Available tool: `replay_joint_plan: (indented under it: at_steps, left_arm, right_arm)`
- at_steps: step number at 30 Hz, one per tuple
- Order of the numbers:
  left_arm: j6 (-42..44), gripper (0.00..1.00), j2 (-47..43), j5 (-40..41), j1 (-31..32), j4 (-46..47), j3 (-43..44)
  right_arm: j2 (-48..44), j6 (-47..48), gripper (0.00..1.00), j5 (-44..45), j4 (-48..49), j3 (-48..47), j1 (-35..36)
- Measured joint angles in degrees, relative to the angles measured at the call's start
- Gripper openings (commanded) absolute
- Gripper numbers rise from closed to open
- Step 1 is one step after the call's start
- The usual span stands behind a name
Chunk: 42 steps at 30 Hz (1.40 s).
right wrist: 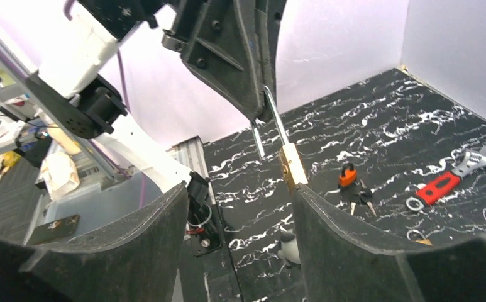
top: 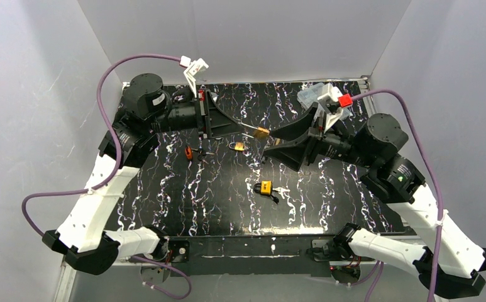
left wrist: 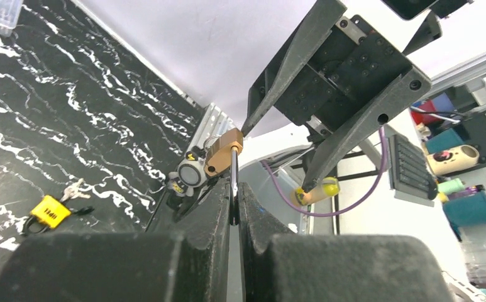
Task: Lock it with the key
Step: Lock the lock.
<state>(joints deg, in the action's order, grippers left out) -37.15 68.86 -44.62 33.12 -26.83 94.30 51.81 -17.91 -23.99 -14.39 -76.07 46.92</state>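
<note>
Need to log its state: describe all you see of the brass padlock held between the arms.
The brass padlock is a flat gold-coloured body with a silvery shackle. It hangs in the air over the table, the left gripper shut on its shackle. The shackle's short leg ends free of the body, so it looks unlocked. The open right gripper is beside the body.

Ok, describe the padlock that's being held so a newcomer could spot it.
Start at the black marbled table and look above its middle. The brass padlock hangs there in the air, its shackle pinched in the left claw. Unlike the yellow padlock and the rest, it is off the table.
</note>
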Motion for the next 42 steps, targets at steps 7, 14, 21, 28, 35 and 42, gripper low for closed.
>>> replay_joint_plan:
  at_steps: [7,14,21,28,35,42]
  left_arm:
    - [-4.0,0.00,-0.3,-2.8,0.0,5.8,0.0]
    - [-5.0,0.00,-1.3,-4.0,0.0,8.3,0.0]
    - [-6.0,0.00,-1.5,-5.4,0.0,10.1,0.0]
    - [-6.0,0.00,-1.5,-5.2,0.0,10.4,0.0]
    - [-5.9,0.00,-1.5,-5.8,0.0,9.9,0.3]
    - [-5.9,0.00,-0.9,-5.0,0.0,9.2,1.8]
  right_arm:
    - [-0.4,-1.6,0.67,-1.7,1.5,-1.1,-0.4]
    - [-1.6,-3.2,0.67,-3.0,2.6,-1.3,-0.8]
    - [-1.2,-5.8,0.67,-6.8,5.8,-1.5,-2.4]
    - [-0.3,-9.4,0.66,-13.2,9.2,-1.6,-8.6]
    - [2.3,-14.1,0.64,-18.8,15.2,-1.8,-14.6]
    - [5.3,-15.5,0.51,-21.9,17.2,-1.8,-15.4]
